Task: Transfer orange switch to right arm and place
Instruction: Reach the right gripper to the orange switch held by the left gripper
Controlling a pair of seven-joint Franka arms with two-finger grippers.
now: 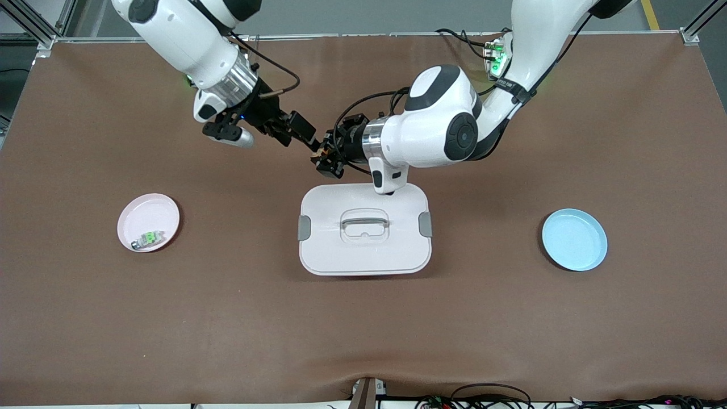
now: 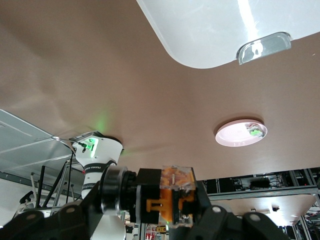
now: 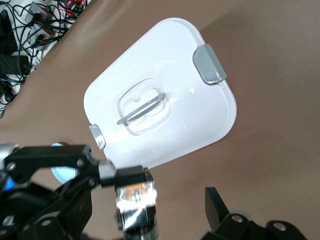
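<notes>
The orange switch (image 1: 317, 151), a tiny black block with an orange centre and a clear cap, is up in the air over the bare mat just past the white box's edge. My left gripper (image 1: 326, 155) is shut on it. In the left wrist view the switch (image 2: 175, 192) sits between the left gripper's (image 2: 167, 210) jaws. My right gripper (image 1: 303, 136) is open beside it. In the right wrist view the switch (image 3: 136, 197) lies between the right gripper's (image 3: 155, 195) fingers, close against one finger, with the other finger (image 3: 215, 202) well apart.
A white lidded box (image 1: 363, 250) with a handle stands mid-table, nearer the front camera than both grippers. A pink plate (image 1: 147, 211) holding a pale grey part with a green centre (image 1: 149, 238) is toward the right arm's end. A blue plate (image 1: 573, 240) is toward the left arm's end.
</notes>
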